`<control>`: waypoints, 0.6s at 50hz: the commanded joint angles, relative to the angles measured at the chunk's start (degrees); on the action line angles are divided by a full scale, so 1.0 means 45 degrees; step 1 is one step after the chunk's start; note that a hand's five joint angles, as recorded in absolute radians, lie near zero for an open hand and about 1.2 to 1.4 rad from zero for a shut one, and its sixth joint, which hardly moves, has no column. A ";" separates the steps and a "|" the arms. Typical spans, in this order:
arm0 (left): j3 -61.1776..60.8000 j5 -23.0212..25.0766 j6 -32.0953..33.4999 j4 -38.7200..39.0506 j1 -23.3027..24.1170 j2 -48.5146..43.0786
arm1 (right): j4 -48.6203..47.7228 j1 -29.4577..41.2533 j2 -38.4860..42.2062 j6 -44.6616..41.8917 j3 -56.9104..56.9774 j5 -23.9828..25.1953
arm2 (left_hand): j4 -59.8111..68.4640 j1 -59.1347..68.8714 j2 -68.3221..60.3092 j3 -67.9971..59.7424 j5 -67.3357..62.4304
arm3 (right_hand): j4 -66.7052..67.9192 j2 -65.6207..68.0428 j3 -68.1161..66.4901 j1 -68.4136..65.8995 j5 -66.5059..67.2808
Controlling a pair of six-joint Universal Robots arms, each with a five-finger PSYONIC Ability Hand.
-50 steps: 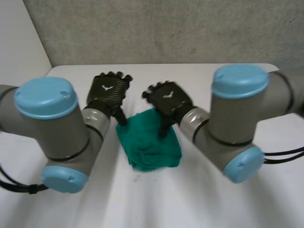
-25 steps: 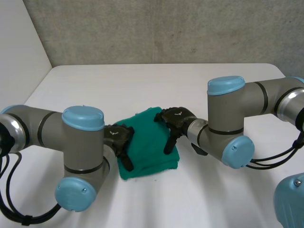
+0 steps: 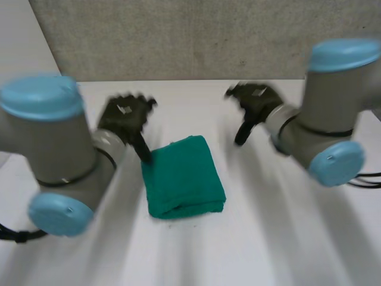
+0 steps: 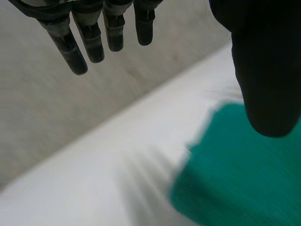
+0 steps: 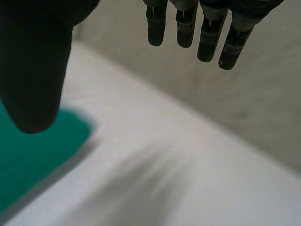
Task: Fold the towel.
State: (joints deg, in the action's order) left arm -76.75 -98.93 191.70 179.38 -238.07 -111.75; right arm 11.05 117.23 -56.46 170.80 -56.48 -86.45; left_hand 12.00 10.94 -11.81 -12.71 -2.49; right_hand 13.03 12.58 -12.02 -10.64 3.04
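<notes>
A green towel (image 3: pixel 183 176) lies folded into a thick rectangle in the middle of the white table (image 3: pixel 196 250). My left hand (image 3: pixel 124 117) hovers beside its far left corner, open, fingers straight and holding nothing. My right hand (image 3: pixel 255 102) is up and away to the towel's right, open and empty as well. In the left wrist view the towel (image 4: pixel 244 174) lies below my thumb (image 4: pixel 265 70), apart from the fingers (image 4: pixel 94 33). In the right wrist view a corner of the towel (image 5: pixel 37 141) lies under my thumb (image 5: pixel 35 66), with the fingers (image 5: pixel 202 28) straight above bare table.
A grey wall (image 3: pixel 190 36) runs along the table's far edge. Both bulky arms reach in from the sides, the left elbow (image 3: pixel 53 155) and the right elbow (image 3: pixel 330 125) flanking the towel.
Both hands have lifted off the towel and drawn apart, the left to its far left corner, the right well off to the right. The towel lies flat and folded.
</notes>
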 commanded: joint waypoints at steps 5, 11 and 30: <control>0.1157 0.0910 -0.1135 -0.1229 -0.1940 0.2412 | -0.1831 -0.2204 -0.4055 0.0893 -0.2175 -0.1140 | -0.0397 -0.0161 0.0354 0.0555 0.0507 | -0.0673 -0.0574 0.0448 0.0143 -0.0674; 0.1254 0.2785 -0.3030 -0.2499 -0.3053 0.3057 | -0.0543 -0.2477 -0.4407 0.0542 -0.2214 -0.1023 | -0.0285 -0.0049 0.0242 0.0443 0.0395 | -0.0673 -0.0574 0.0448 0.0143 -0.0674; 0.0591 0.3058 -0.3323 -0.2499 -0.3209 0.3897 | -0.0249 -0.2360 -0.4856 0.0463 -0.2312 -0.1081 | -0.0435 -0.0199 0.0391 0.0592 0.0544 | -0.0673 -0.0574 0.0448 0.0143 -0.0674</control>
State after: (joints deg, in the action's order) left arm -72.56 -85.18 176.43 167.78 -252.75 -95.49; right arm 10.10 106.46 -78.07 172.75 -66.52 -91.34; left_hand 12.00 10.94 -11.81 -12.71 -2.49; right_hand 13.03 12.58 -12.01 -10.64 3.03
